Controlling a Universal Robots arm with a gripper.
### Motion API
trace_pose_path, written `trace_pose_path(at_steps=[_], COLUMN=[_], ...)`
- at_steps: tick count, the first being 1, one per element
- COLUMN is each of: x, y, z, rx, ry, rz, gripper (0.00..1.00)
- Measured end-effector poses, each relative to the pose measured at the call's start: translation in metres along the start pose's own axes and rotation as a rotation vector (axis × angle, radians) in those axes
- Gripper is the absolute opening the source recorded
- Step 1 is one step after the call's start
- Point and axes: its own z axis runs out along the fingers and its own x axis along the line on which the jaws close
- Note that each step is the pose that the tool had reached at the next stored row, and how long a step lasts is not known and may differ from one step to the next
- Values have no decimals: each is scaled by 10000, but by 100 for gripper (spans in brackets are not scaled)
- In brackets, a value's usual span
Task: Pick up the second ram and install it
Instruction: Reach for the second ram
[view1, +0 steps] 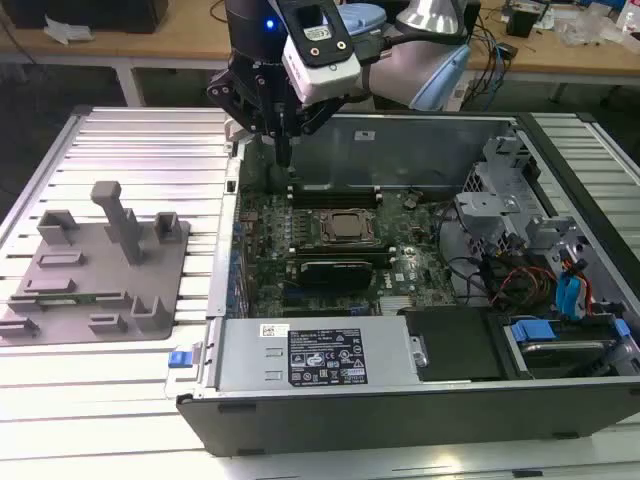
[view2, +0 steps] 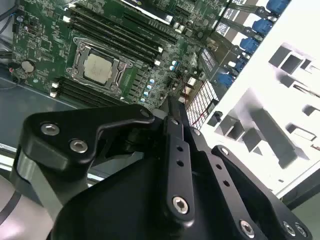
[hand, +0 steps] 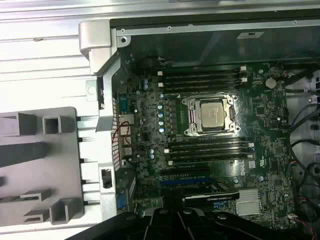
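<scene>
- The second ram (view1: 72, 298) stands on edge in a gray fixture (view1: 100, 270) at the lower left of the exterior view. Its long axis runs left to right across the frame.
- The claw (view1: 283, 155) hangs at upper centre, over the far left corner of the open computer case (view1: 400, 140). It looks clenched, with nothing visible in it.
- The stick therefore sits well apart from the claw, down and to its left, out on the bench (view1: 150, 140).

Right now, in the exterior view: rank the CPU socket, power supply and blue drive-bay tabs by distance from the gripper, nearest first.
1. CPU socket: mid-board, nearest the gripper, which hangs over the case's far corner.
2. power supply: along the near case wall.
3. blue drive-bay tabs: at the exterior view's right, farthest.
</scene>
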Motion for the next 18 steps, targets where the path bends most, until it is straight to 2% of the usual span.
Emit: trace_pose_path(at_steps=[9, 13, 18], x=[1, 109, 178], y=[0, -8, -12], z=[0, -2, -4], rx=[-1, 0, -1], ry=[0, -2, -2], rz=[-2, 0, 0], gripper=[8, 8, 8])
